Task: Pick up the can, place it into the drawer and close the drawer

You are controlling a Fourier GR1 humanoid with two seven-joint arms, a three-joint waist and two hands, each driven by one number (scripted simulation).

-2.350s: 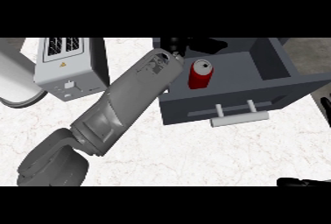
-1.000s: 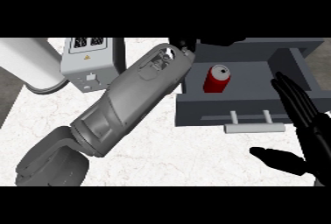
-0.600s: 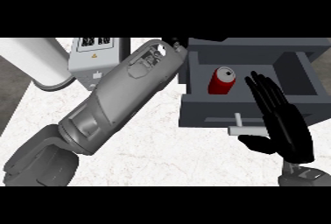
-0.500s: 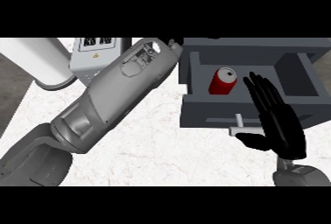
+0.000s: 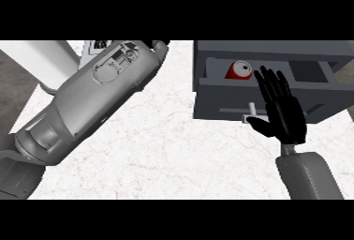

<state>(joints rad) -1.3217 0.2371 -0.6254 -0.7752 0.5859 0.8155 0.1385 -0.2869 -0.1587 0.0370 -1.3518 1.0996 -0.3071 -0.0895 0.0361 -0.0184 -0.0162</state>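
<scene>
Head view. I see one can, red with a pale round end, lying inside the one grey drawer at far right. The drawer stands open. My right hand is flat, fingers straight, over the drawer front beside its white handle. My left forearm crosses the counter; whether its hand is open I cannot tell.

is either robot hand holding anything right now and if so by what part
The right robot hand holds nothing: its fingers are straight, in front of the drawer. The can lies in the drawer. The left robot hand is mostly out of view, so it cannot be told.
</scene>
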